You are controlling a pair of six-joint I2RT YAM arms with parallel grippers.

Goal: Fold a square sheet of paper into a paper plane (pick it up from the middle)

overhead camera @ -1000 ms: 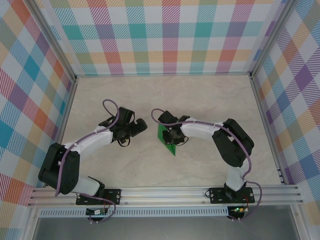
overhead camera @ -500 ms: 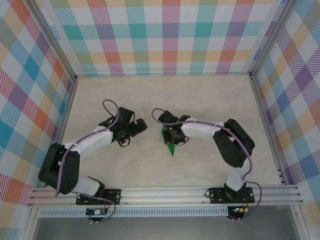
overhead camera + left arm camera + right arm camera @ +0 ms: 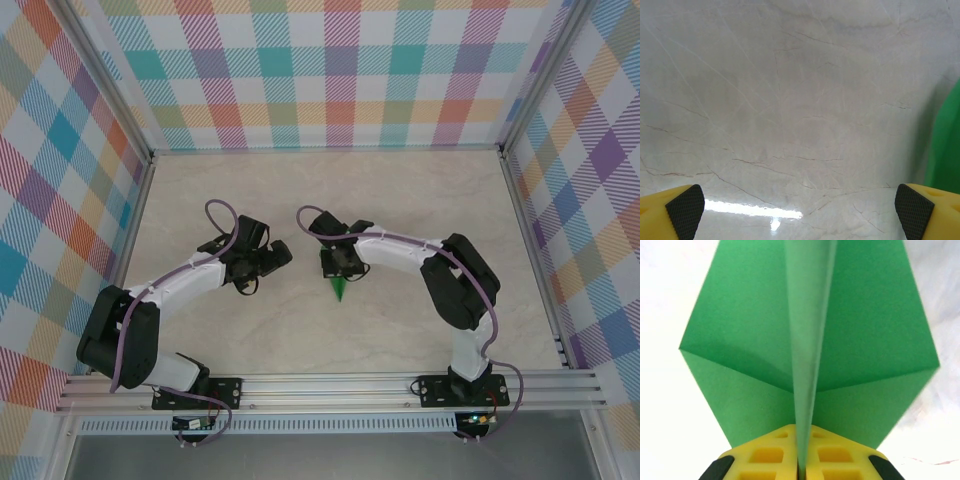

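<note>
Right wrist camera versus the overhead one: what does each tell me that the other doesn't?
Right wrist: close up, the right tool is shut on the raised centre crease of the green paper, with flaps spreading to both sides. Overhead: the left tool sits apart from the paper, over the marble table. Shared: the green paper, held by the right arm.

No readable text, labels, brands, numbers or signs in any view (paper plane plain green, walls just plaid, table just marble veining).
</note>
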